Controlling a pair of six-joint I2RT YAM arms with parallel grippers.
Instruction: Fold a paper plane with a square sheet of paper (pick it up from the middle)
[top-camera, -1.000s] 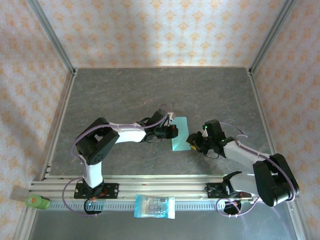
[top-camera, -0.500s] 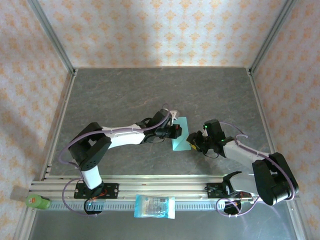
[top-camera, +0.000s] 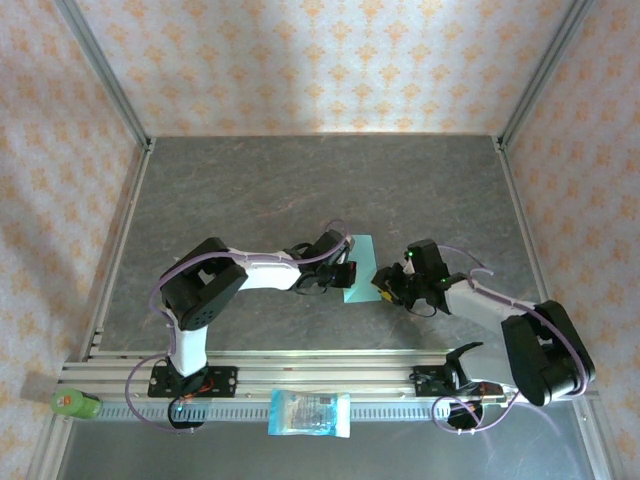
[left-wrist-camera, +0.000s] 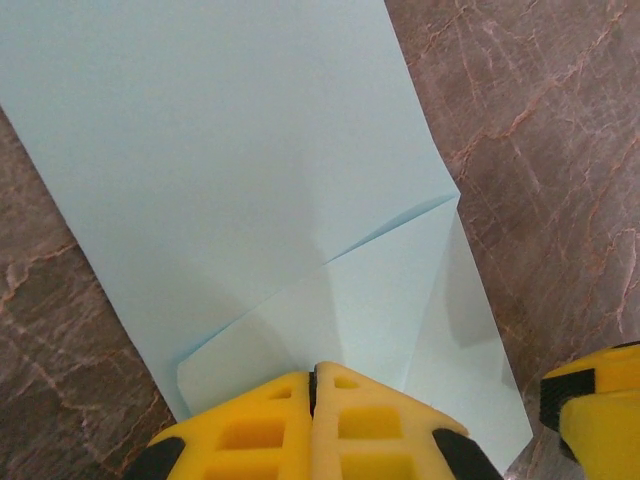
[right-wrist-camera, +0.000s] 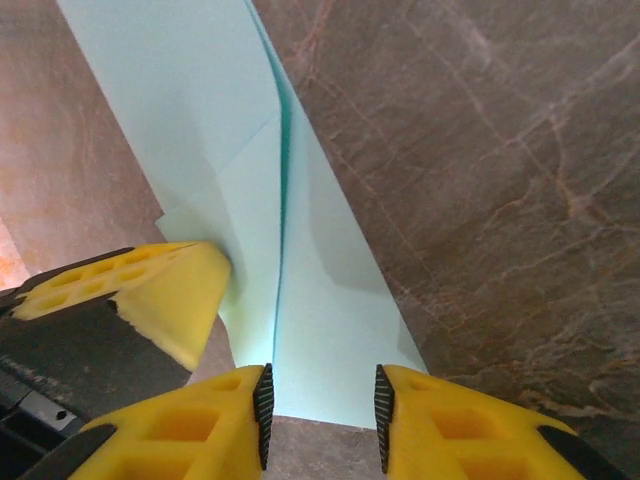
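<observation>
Looking down from above, the square sheet of paper (top-camera: 359, 266) is seen flat on the worktop (top-camera: 250, 190), between the left fingers (top-camera: 348, 272) and the right fingers (top-camera: 381, 283), which are brought in on it from either side. A printed packet (top-camera: 310, 413) is laid well away from both sets of fingers, by the front rail.

From the left wrist, the left fingers are seen pressed together, their tips set at a folded flap on the sheet's edge; whether paper is nipped between them cannot be told.

From the right wrist, the right fingers are held slightly spread, with the sheet's narrow end lying across the gap. A crease is seen running away from them.
</observation>
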